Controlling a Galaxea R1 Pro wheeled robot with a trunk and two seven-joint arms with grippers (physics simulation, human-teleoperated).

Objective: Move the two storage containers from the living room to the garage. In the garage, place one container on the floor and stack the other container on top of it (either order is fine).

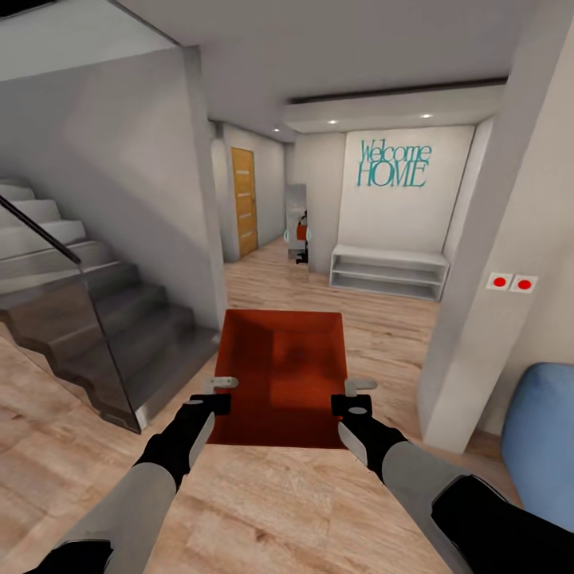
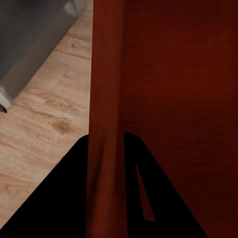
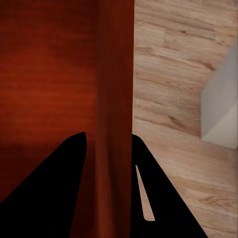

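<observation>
Carry leg: bin (image 1: 283, 375) held out front, above the wood floor (image 1: 271, 510), hallway ahead.

Left gripper (image 1: 219, 393) and right gripper (image 1: 356, 395) each pinch a side wall. You likely need to drive on, keeping the bin level; garage not yet seen.

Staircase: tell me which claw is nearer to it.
Left. The left claw grips the container's wall on the side facing the staircase; the right claw grips the opposite wall.
</observation>
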